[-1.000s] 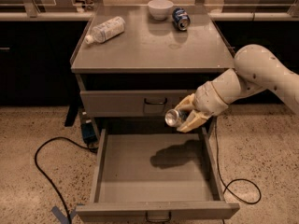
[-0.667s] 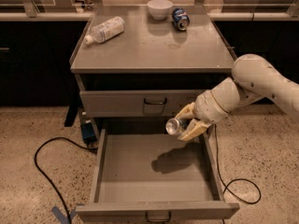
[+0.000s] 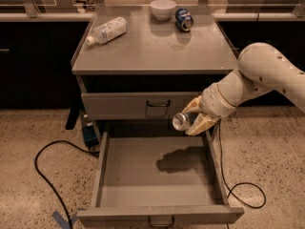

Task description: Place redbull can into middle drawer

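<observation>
We saw the gripper point(image 3: 191, 119) in the right-centre of the frame, at the end of the pale arm point(image 3: 267, 75) that reached in from the right edge. Its tan jaws were clamped on the redbull can point(image 3: 180, 121), one above the can's body and one below it. The can lay roughly on its side between them, with its shiny silver top protruding past the jaws toward the left of the frame. It hung in the air, touching neither drawer.

We found the can just in front of the closed upper drawer point(image 3: 124, 106), to the right of that drawer's dark handle point(image 3: 158, 103). It was above the rear right part of the middle drawer point(image 3: 159, 215), which stood pulled out toward the bottom of the frame. A dark shadow point(image 3: 183, 160) lay on the drawer's flat grey floor below the can and jaws.

Higher in the frame, the worktop point(image 3: 152, 51) carried a clear bottle point(image 3: 106, 30) lying on its side at upper left. A white bowl point(image 3: 163, 8) stood at the back, with a dark-blue can point(image 3: 183, 19) on its side just to its right. A black cable point(image 3: 45, 159) curled over the speckled floor at lower left.
</observation>
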Controlling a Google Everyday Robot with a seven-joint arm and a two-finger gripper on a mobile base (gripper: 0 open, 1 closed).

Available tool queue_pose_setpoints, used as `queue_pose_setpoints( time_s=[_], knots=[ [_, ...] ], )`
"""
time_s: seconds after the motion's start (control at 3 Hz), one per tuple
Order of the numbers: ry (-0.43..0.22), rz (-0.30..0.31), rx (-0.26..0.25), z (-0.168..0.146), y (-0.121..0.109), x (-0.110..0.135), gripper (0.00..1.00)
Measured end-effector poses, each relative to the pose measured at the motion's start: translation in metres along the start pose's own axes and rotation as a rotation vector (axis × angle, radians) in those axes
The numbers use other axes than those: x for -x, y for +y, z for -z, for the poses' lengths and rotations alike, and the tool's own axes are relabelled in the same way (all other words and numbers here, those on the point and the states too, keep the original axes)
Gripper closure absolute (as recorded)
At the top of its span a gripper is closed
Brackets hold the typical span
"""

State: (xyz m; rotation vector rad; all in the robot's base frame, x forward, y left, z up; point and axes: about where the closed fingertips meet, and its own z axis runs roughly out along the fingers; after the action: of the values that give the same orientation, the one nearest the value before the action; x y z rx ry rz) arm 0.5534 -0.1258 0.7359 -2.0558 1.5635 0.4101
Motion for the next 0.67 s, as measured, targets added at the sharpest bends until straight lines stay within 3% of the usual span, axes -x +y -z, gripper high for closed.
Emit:
queue_pose_setpoints(
  time_s=[0.33, 0.67],
  knots=[
    [0.0, 0.0, 0.0, 0.0, 0.0, 0.0, 1.0],
    [-0.031, -0.042, 0.057, -0.042, 0.021, -0.023, 1.0]
  ],
)
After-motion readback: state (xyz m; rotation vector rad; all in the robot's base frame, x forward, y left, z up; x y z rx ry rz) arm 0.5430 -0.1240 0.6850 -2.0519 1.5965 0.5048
